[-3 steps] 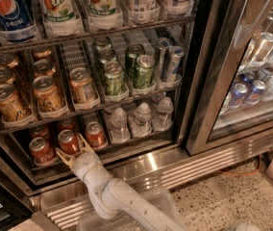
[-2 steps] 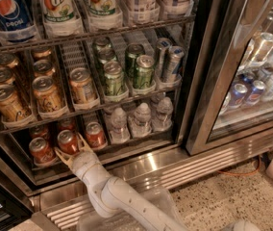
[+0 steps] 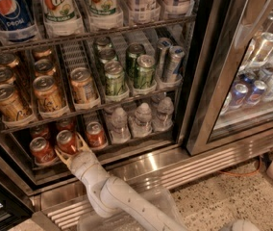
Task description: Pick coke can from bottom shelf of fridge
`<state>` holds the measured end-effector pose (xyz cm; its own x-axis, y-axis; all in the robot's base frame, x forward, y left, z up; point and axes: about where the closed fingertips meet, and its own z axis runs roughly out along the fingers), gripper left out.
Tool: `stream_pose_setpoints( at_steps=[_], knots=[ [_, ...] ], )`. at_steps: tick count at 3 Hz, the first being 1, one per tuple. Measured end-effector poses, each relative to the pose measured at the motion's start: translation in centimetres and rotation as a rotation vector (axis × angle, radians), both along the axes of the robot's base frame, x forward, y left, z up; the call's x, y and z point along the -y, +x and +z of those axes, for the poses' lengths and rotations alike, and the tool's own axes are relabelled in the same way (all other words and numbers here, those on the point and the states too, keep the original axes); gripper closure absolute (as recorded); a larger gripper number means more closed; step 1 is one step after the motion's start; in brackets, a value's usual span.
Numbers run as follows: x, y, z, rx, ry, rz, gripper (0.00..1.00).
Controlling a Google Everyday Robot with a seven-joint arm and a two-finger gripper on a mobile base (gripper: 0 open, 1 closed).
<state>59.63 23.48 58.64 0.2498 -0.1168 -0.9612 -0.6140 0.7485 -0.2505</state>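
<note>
The fridge [image 3: 208, 81] stands with its door open, showing dark wire racks of drinks. The bottom shelf [image 3: 103, 146] holds red coke cans on the left and small clear water bottles [image 3: 139, 119] on the right. My gripper [image 3: 70, 147] reaches in from below on its white arm [image 3: 112, 196] and sits around the front middle coke can [image 3: 66, 139], which stands upright on the shelf. Other coke cans stand beside it at the left [image 3: 41, 149] and right [image 3: 95, 134]. More red cans show behind.
The rack above holds orange-gold cans [image 3: 45, 93] and green cans [image 3: 127, 73]. Large bottles, one a Pepsi [image 3: 6, 8], fill the top rack. The steel door frame [image 3: 223, 66] and a second cooler [image 3: 261, 81] are to the right. A steel sill [image 3: 175, 167] edges the speckled floor.
</note>
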Motion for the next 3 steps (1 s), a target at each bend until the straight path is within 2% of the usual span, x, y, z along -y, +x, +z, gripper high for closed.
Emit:
stream_pose_setpoints(
  at_steps=[1,2,3],
  knots=[
    [0.3,0.7,1.0,0.029,0.017,0.007,0.83],
    [0.8,0.9,3.5,0.074,0.035,0.029,1.00],
    [1.4,0.9,6.0,0.106,0.060,0.048,1.00]
  ],
)
